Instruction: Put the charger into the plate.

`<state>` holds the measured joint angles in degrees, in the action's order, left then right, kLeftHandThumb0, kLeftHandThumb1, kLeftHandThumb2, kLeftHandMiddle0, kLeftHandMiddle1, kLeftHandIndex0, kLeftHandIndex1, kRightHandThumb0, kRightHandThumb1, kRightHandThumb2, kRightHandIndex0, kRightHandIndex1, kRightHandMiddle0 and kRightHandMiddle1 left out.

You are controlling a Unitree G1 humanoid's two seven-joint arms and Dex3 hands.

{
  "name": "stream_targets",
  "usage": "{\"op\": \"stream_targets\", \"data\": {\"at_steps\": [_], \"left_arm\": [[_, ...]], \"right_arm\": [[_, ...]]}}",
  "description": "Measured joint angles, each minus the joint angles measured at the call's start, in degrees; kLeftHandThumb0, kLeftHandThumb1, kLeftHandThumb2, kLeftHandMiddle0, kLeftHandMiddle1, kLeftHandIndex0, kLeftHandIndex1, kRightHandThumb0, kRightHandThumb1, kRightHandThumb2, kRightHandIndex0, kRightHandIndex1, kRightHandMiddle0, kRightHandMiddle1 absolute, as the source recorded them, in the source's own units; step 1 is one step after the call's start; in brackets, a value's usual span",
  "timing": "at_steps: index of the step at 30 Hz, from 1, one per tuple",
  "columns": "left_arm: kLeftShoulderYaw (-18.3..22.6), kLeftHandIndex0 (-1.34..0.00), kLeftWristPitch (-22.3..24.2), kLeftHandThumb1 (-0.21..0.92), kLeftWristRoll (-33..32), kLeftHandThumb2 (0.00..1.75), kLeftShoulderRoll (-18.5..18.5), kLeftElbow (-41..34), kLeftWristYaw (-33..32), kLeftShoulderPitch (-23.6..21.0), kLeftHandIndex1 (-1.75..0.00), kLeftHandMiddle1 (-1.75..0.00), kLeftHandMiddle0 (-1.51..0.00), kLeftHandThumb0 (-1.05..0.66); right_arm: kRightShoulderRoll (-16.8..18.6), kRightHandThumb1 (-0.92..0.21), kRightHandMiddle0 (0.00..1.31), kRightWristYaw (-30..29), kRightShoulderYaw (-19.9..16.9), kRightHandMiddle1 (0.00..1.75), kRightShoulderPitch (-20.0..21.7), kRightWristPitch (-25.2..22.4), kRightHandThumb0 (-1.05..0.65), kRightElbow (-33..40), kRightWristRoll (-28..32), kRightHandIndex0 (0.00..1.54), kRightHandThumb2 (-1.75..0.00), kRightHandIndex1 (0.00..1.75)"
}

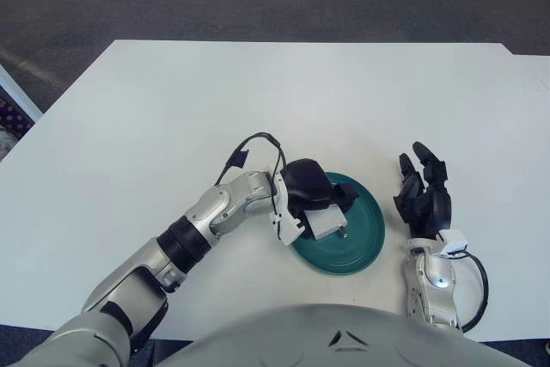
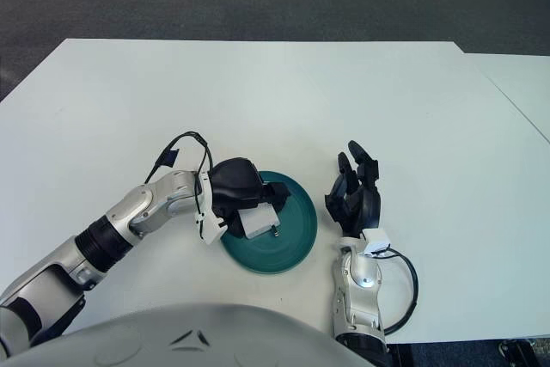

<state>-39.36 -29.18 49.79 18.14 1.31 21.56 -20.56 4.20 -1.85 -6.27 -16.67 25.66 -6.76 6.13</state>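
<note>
A dark green plate (image 1: pixel 357 238) lies on the white table near its front edge. Over the plate's left half my left hand (image 1: pixel 320 204) is curled around a white charger (image 1: pixel 325 223), whose metal prongs point right over the plate's middle. I cannot tell whether the charger touches the plate. My right hand (image 1: pixel 423 193) shows to the right of the plate with its fingers spread and nothing in them.
The white table (image 1: pixel 258 100) stretches far to the back and both sides. A second table edge (image 2: pixel 516 83) shows at the far right. Dark carpet lies beyond. A cable loops above my left wrist (image 1: pixel 253 148).
</note>
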Motion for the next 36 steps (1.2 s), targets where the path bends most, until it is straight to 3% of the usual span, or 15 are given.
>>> {"op": "stream_targets", "data": {"at_steps": [2,4,9,12,14,17,24,31,36], "left_arm": [[-0.02,-0.04,0.39,0.9,0.0,0.77,-0.07,0.0,0.4,0.0,-1.14,-1.29,-0.24,-0.96],[-0.09,-0.02,1.03,0.91,0.02,0.79,-0.11,-0.05,1.38,-0.03,-0.99,-1.09,-0.2,-1.0],[-0.29,0.0,2.05,0.92,0.27,0.81,0.01,-1.02,4.46,-0.92,-0.78,-0.88,-0.16,-1.04],[-0.33,0.0,2.81,0.92,0.49,0.84,0.19,-2.23,6.57,-1.52,-0.58,-0.63,-0.16,-1.05],[-0.36,0.0,3.22,0.92,0.73,0.85,0.52,-3.37,8.07,-1.76,-0.38,-0.32,-0.16,-1.05],[-0.57,0.0,3.54,0.92,1.05,0.87,1.16,-4.73,10.64,-1.98,-0.2,-0.12,-0.12,-1.05],[-0.76,0.0,3.6,0.92,1.09,0.88,2.48,-7.02,14.94,-2.68,-0.02,-0.01,-0.02,-1.05],[0.09,0.0,4.41,0.92,-0.97,0.87,3.07,-9.09,19.04,-4.71,0.0,0.0,0.0,-1.05],[2.24,0.0,3.19,0.92,-3.95,0.85,3.97,-9.35,18.62,-5.45,0.0,0.0,0.0,-1.05]], "right_arm": [[0.0,-0.92,0.0,0.85,-0.01,0.69,0.11,-0.1,-0.71,-0.05,0.39,0.32,-0.72,0.0],[-0.01,-0.92,0.0,2.1,-0.01,0.67,0.27,-0.35,-0.72,-0.11,1.21,0.31,-0.71,0.0],[-0.03,-0.92,0.0,4.72,-0.09,0.65,0.44,-0.91,-0.73,-0.14,2.71,0.29,-0.71,0.0],[-0.08,-0.92,0.0,6.03,-0.09,0.63,0.55,-1.12,-0.74,-0.16,2.95,0.27,-0.72,0.0],[-0.13,-0.92,0.0,6.88,-0.09,0.62,0.61,-1.25,-0.75,-0.17,3.44,0.27,-0.73,0.0],[-0.19,-0.92,0.0,7.7,-0.19,0.6,0.76,-1.37,-0.77,-0.21,3.87,0.25,-0.74,0.0],[-0.24,-0.92,0.0,7.73,-0.29,0.51,2.15,-1.5,-0.81,-1.32,3.52,0.24,-0.79,0.0],[-0.28,-0.92,0.0,7.74,-0.34,0.41,2.71,-1.42,-0.81,-1.84,3.29,0.21,-0.84,0.0],[-0.35,-0.92,0.0,7.89,-0.21,0.34,2.79,-1.23,-0.83,-2.0,2.32,0.14,-0.88,0.0]]}}
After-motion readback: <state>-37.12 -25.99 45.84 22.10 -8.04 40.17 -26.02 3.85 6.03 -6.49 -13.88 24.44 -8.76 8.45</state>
